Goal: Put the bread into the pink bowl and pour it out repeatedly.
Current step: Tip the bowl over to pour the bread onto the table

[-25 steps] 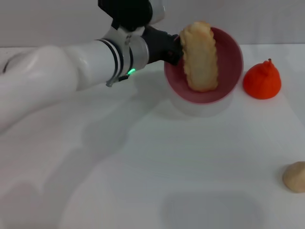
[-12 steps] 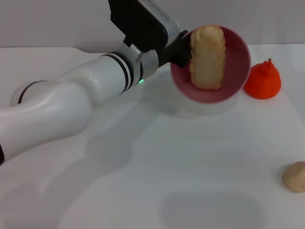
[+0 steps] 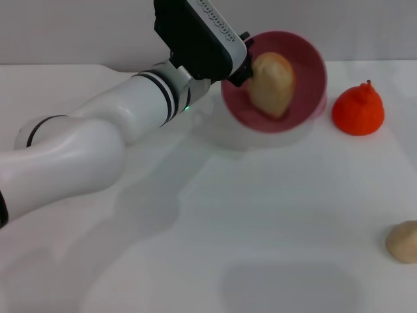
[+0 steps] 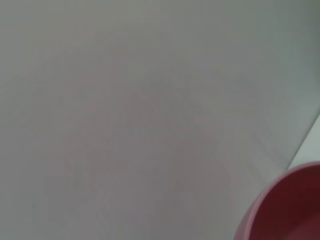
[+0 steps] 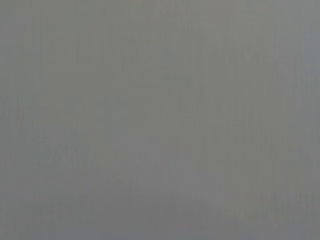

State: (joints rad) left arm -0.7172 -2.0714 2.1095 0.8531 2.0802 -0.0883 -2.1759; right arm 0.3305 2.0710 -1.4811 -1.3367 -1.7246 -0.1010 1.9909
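The left end effector (image 3: 242, 62) grips the tipped bowl (image 3: 306, 72) near the desk's (image 3: 260, 215) far edge; the bread (image 3: 268, 83) could roll out onto the table.

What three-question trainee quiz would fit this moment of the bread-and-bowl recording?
1. True or false: the bread lies on the table.
2. Which gripper holds the pink bowl? A) left gripper B) right gripper C) neither
3. Fill in: the orange toy stands on the bowl's ____ side, seen from the head view.

Key
1. False: the bread sits inside the tilted, lifted bowl.
2. A: the left gripper meets the bowl's rim; the right arm is out of view.
3. Right. A small beige lump lies nearer the camera on the same side.
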